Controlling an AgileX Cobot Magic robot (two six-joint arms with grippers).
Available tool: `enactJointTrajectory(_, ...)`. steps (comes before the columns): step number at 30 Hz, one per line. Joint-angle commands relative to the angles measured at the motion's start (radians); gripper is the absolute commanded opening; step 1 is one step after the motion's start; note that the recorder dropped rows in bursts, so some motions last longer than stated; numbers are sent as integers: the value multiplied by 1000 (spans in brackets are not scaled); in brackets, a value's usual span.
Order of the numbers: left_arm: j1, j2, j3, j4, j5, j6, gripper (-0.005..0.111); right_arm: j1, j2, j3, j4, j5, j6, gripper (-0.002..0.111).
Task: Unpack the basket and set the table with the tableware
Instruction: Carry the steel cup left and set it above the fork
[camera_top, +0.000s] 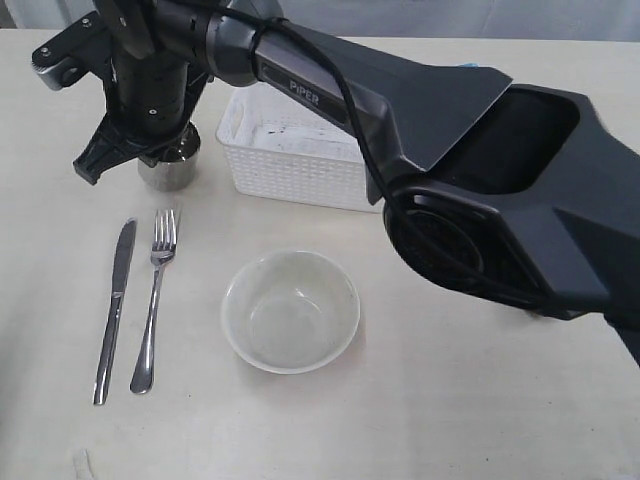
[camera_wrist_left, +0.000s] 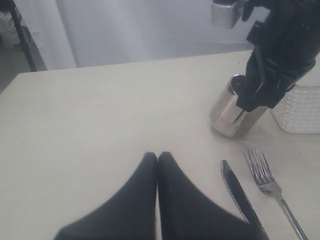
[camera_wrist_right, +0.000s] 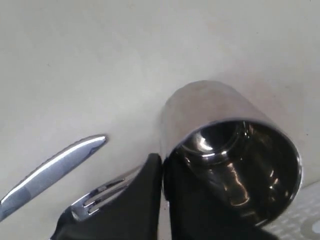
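Cup rim, seemingly nipped, in right gripper.

Right arm extends to upper left; right gripper pinches cup rim. Left gripper closed, bottom centre.

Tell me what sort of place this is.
Probably a lab bench staged for dining: a knife, fork, bowl and cup set out on the pale table, a white basket behind, and a plain curtain backdrop.

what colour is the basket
The basket is white with perforated lattice sides, clearest in the exterior view.
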Motion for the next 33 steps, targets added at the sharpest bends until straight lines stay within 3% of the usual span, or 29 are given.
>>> enactJointTrajectory(1,-5,-2,2,2,-1,-2,0,-7,0,-5,-7,-28,-14,11)
enactJointTrajectory(2,-5,-2,2,2,-1,-2,0,-7,0,-5,-7,-31,-14,24)
enactJointTrajectory(4,-5,-2,2,-4,-1,-2,0,-7,0,-5,-7,-34,-14,36)
enactJointTrajectory(21,-5,-2,2,-1,-1,-2,0,-63,-104,-1,-12,96,-14,34)
enactJointTrajectory(26,-5,-2,2,-1,-1,-2,0,-130,-239,13,-10,108,-21,34)
enactJointTrajectory(33,-5,-2,2,-1,-1,-2,0,-240,-434,136,0,108,-191,34)
